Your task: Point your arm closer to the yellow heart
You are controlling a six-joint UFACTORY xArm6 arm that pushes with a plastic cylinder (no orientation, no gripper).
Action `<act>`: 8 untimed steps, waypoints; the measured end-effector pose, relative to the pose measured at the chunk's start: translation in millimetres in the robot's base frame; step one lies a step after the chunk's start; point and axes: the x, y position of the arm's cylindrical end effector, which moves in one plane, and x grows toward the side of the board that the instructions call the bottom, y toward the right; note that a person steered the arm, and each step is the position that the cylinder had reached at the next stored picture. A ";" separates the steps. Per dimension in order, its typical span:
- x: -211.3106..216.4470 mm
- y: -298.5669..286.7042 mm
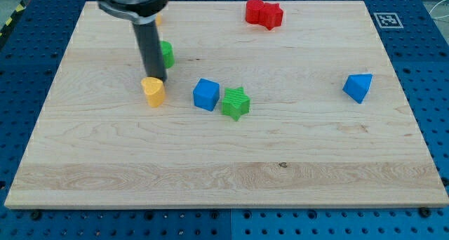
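The yellow heart (153,92) lies on the wooden board (224,170) at the view's left of centre. My tip (156,79) stands right at the heart's top edge, touching or nearly touching it. The rod rises from there toward the view's top and hides part of a green block (168,54) just behind it.
A blue cube (206,94) and a green star (236,103) sit side by side to the right of the heart. A red block (264,13) is at the view's top. A blue block (358,87) is at the right. A yellow-orange block (159,19) peeks out behind the arm.
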 end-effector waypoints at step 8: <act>1.6 -93.2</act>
